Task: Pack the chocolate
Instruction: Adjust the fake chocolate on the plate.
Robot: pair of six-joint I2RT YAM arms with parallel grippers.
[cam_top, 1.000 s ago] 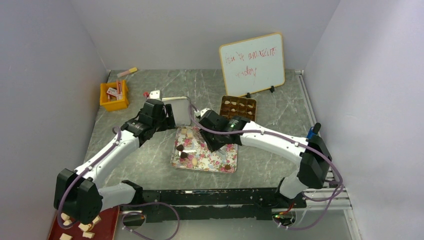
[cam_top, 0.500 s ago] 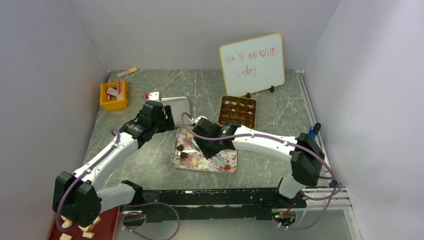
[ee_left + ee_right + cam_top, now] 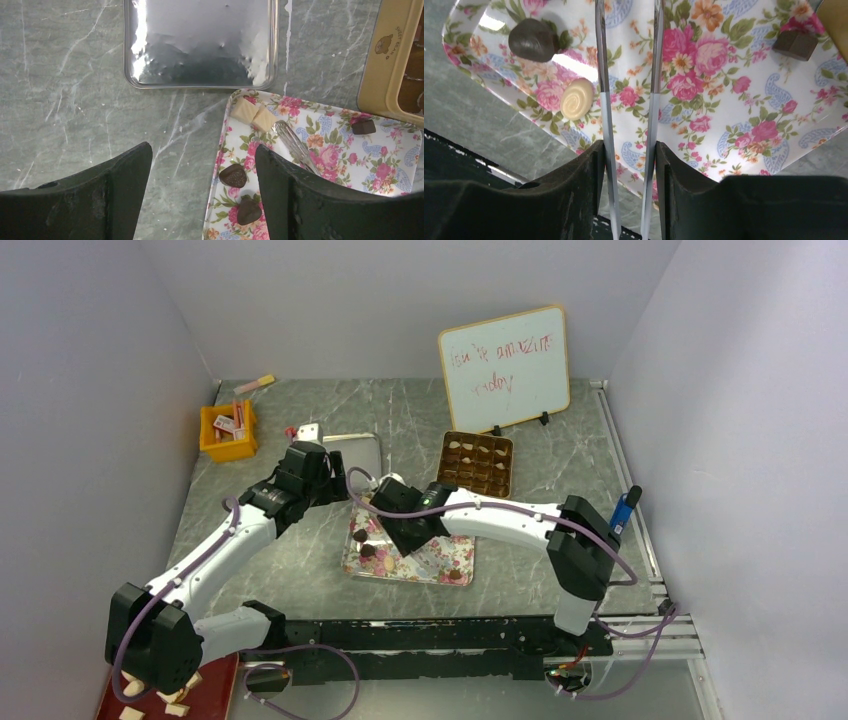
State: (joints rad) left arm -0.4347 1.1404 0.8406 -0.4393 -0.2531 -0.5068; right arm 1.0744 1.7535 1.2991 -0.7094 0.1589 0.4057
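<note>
Two robot arms reach over a marbled grey counter (image 3: 300, 570) where loose chocolate pieces (image 3: 233, 176) lie scattered on a floral tray (image 3: 440, 555). The right gripper (image 3: 626, 147) hangs low above the middle of the tray, its fingers (image 3: 574, 175) clenched on a pair of metal tongs (image 3: 601, 75) whose two blades stand a little apart. From the left wrist camera, the tongs' tip (image 3: 295, 142) shows just beside two cream-white squares (image 3: 254, 114) that touch each other in the tray's far left corner.

A dark round piece (image 3: 534, 40) and a cream round piece (image 3: 577, 105) sit near the tray's left edge, and a dark square piece (image 3: 795, 44) rests toward its far right side.

The left gripper (image 3: 202, 155) hovers over bare counter just off the tray's left edge, its fingers (image 3: 125, 170) spread wide and released.

A shiny steel tray (image 3: 200, 45) lies beyond the floral tray's far left corner. A compartmented chocolate box (image 3: 477, 462) sits beyond its far right corner, in front of a whiteboard (image 3: 505, 368). A yellow bin (image 3: 228, 435) stands well to the tray's left.
</note>
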